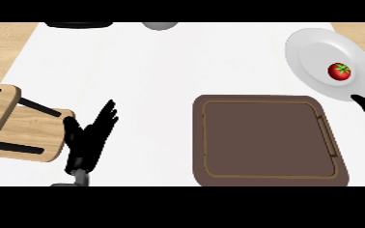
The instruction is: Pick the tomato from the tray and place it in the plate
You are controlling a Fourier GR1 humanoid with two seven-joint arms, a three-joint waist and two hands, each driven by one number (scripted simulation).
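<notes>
Tomato is seen resting on the white plate, well apart from the brown tray. Right hand is barely visible at the right edge, just beside the plate rim; finger state cannot be told. Left hand is held open over the bench. Risk: plate could be nudged on withdrawal and the tomato rolled off.

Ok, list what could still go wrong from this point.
The tomato sits off-centre on the plate, towards the side where the right hand shows at the view's edge; a brush from it could roll the tomato off. The plate itself runs past the view's right edge, so its footing there cannot be judged.
</notes>
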